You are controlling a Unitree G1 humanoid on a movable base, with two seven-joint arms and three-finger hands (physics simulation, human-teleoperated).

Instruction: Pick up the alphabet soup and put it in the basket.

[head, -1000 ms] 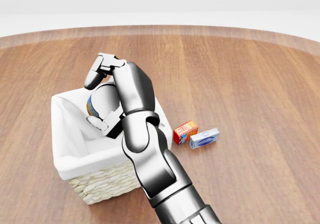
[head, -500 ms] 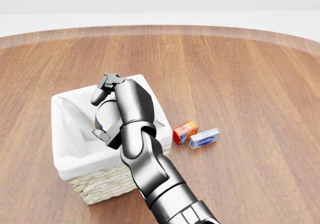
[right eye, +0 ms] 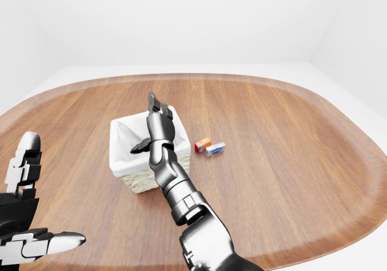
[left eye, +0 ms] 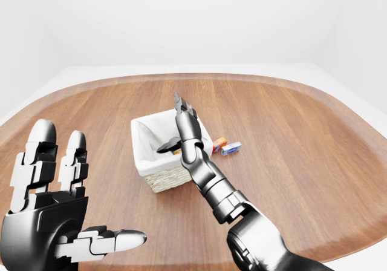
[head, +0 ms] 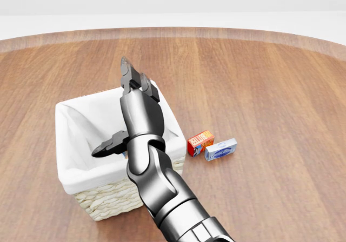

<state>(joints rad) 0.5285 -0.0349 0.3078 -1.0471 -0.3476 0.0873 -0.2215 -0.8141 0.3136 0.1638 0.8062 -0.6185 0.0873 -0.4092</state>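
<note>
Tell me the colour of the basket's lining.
White; the basket itself is pale woven wicker beneath. The head view shows it best.

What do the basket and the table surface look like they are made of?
The square pale woven basket looks like wicker or straw: braided strands show on its outer wall, and a smooth white cloth-like liner folds over the rim. The brown table looks like varnished wood, with long grain streaks and a soft sheen.

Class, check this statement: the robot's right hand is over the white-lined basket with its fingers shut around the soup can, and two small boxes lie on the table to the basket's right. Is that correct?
Not quite. In the head view the right hand is over the basket, but its fingers are spread open and hold nothing. The two small boxes do lie on the table to the basket's right.
</note>
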